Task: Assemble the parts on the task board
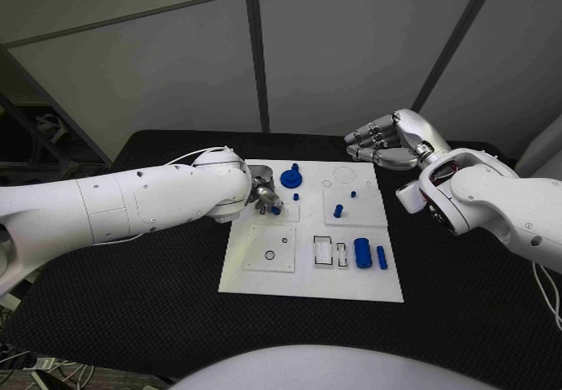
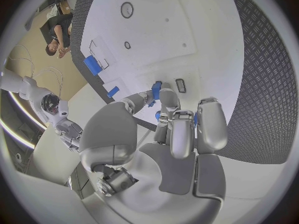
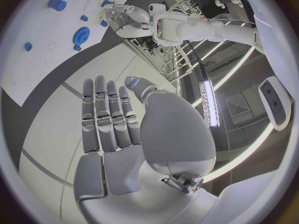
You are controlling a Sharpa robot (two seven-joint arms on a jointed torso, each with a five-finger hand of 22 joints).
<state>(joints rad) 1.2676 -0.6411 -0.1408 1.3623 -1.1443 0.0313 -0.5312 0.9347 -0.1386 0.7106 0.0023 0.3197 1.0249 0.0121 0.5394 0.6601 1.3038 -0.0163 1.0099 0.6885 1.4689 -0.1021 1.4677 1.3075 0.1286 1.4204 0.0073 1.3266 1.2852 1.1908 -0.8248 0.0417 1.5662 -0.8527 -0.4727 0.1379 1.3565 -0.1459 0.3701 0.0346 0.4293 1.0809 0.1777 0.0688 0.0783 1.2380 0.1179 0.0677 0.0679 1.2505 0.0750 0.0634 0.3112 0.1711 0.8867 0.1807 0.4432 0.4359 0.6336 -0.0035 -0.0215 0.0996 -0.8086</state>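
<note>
Head view: I see the black table [image 1: 140, 325] carrying the white task board [image 1: 307, 280] at its middle. My left arm [image 1: 129, 203] reaches in over the board's left edge, and my right arm [image 1: 503, 203] is raised off the board's far right corner.

The left hand [image 1: 265, 195] sits low over the board's upper left part. In the left wrist view its fingers [image 2: 181, 134] curl around a small blue part [image 2: 156, 90], so I read this hand as pinching that part, though how firmly I cannot tell. The right hand [image 1: 386, 140] holds nothing, fingers apart and loosely bent, well clear of the board.

On the board, the blue gear [image 1: 291, 177] stands just beyond the left hand. A short blue peg [image 1: 337, 210] stands upright near the centre. The blue cylinder [image 1: 362, 253] and a slimmer blue bar [image 1: 382, 257] lie side by side at the right, long axes running from the near edge to the far edge.

The decisive relation, in my judgement: the held part rests on the small white plate at the board's left side, and the left hand is far nearer than the right.
</note>
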